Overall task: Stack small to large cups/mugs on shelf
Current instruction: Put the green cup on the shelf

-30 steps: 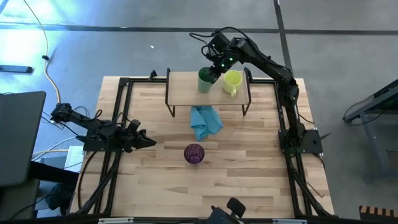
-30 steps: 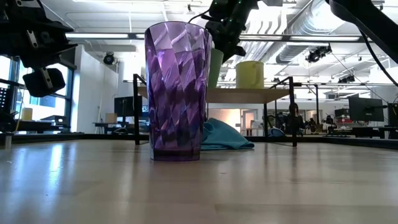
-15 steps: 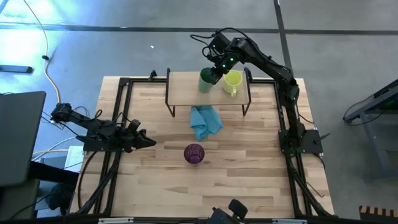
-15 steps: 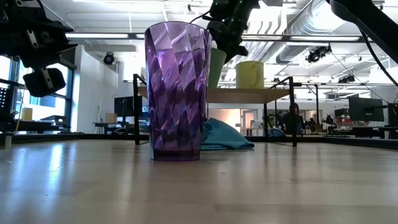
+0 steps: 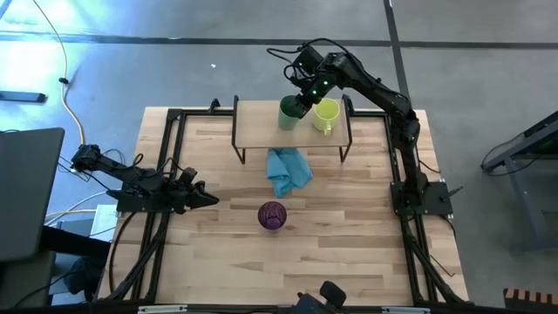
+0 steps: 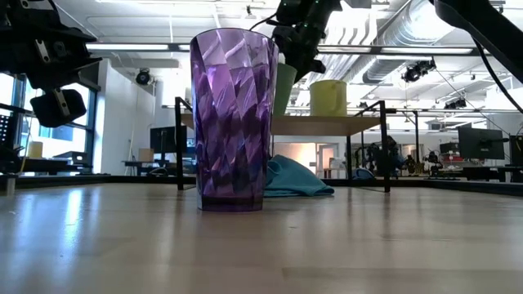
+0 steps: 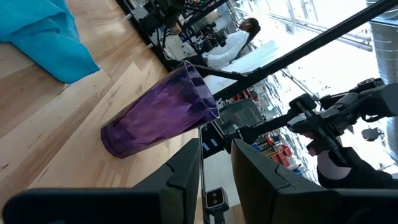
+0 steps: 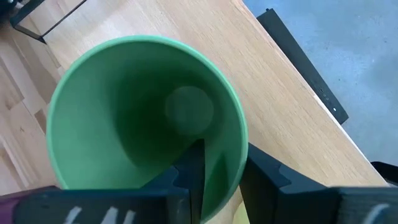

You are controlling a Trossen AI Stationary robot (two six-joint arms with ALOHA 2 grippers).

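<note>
the right gripper (image 5: 300, 102) pinches the green cup (image 5: 287, 113)'s rim on the shelf (image 5: 258, 125) beside the yellow-green mug (image 5: 326, 113), purple tumbler (image 5: 272, 215) untouched on the table.

A crumpled light blue cloth (image 5: 288, 171) lies on the large wooden tabletop (image 5: 349, 235), which sits in a black metal frame (image 5: 170, 139). A yellow cable (image 5: 68, 83) trails over the grey floor (image 5: 174, 78). Beyond the table, a person in white (image 7: 231, 42) sits among desks.
</note>
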